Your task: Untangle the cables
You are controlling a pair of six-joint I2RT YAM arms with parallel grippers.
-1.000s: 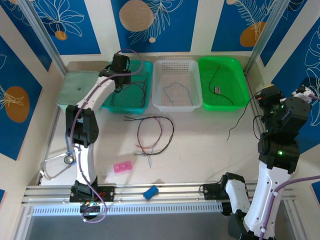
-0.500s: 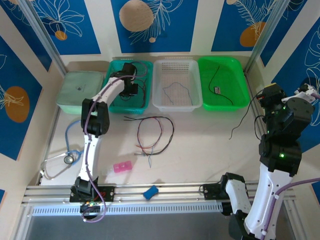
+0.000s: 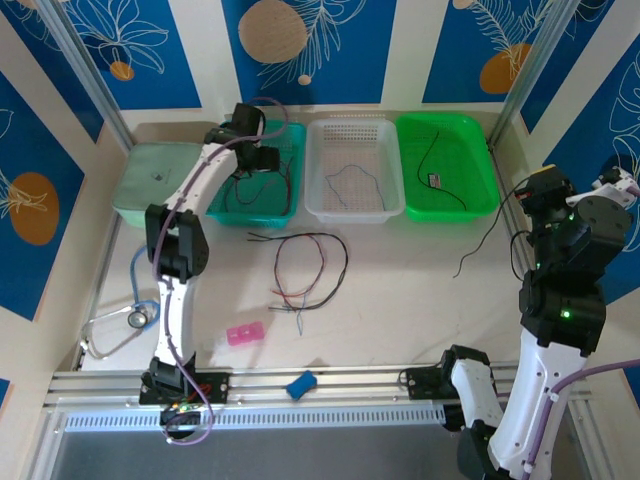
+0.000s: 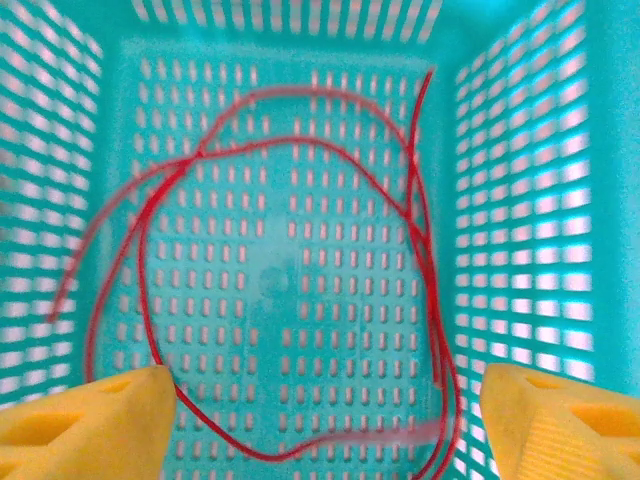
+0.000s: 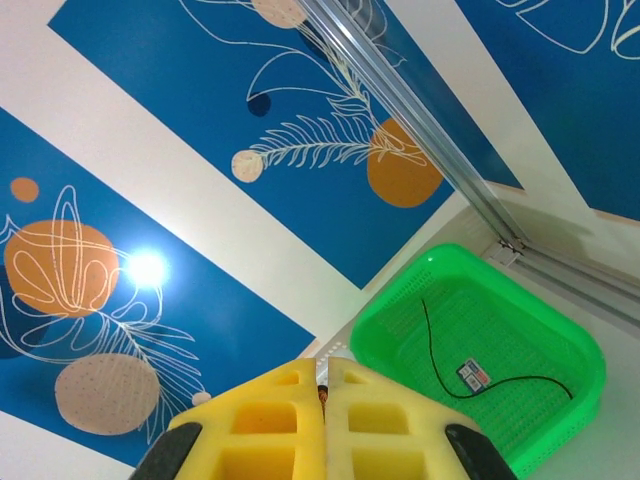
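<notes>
The left arm [image 3: 172, 315] and the right arm [image 3: 538, 400] are built of white links joined by black joints. A thick purple cable [image 3: 188, 190] is run along each. Small green lights [image 3: 563, 313] are seen on the right arm's black joints. The left fingers [image 4: 90, 425] and the right fingers [image 5: 265, 425] are moulded in yellow, the latter marked by rectangular recesses.

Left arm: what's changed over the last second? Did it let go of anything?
The left claw dipped into the teal basket, then drew back a little toward its far edge, and its jaws opened wide. The red cable now lies loose on the basket floor, held by nothing. Unchanged: the right claw, shut and raised, and the cable tangle on the table.
</notes>
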